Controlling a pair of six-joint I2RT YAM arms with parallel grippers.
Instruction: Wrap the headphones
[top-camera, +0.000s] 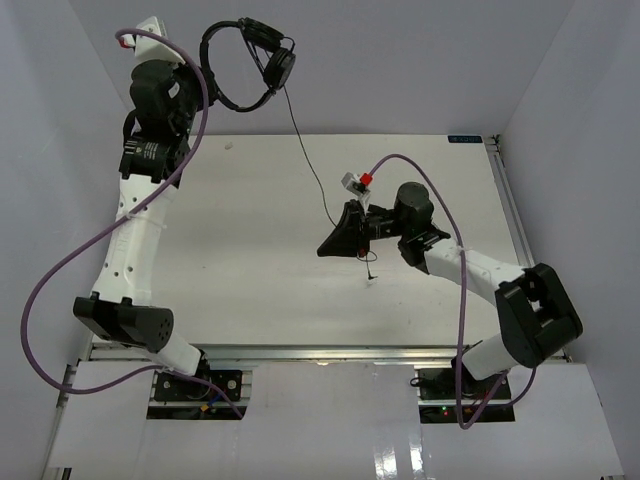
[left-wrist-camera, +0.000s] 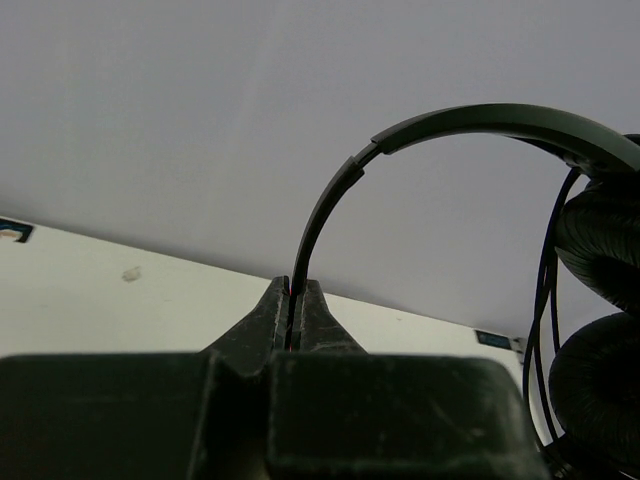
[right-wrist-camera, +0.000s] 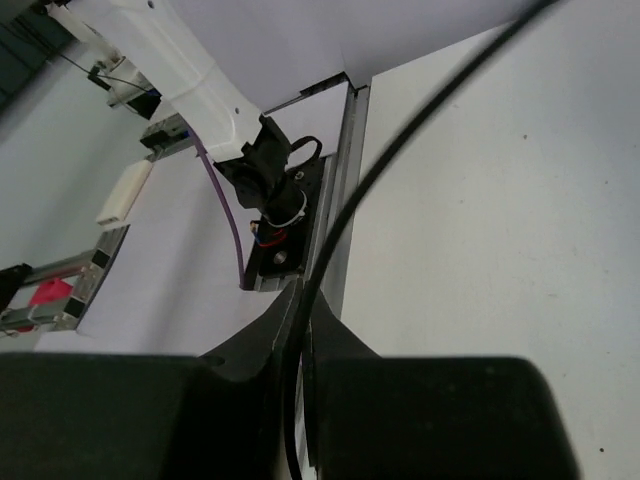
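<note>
Raised high above the table's (top-camera: 230, 260) far left corner, the left gripper (left-wrist-camera: 293, 290) is clamped shut on the thin headband of the headphones (top-camera: 272, 62), which hang before the back wall (top-camera: 400, 60). Their cord (top-camera: 305, 150) slants down over bare white tabletop. Over the table's middle, with room all round, the right gripper (right-wrist-camera: 303, 290) pinches the cord.

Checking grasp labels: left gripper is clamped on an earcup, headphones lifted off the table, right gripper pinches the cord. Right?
No. The left gripper is shut on the thin headband, not an earcup; the left wrist view shows both earcups hanging clear of it. The rest holds: headphones lifted off the table, right gripper pinching the cord.
</note>
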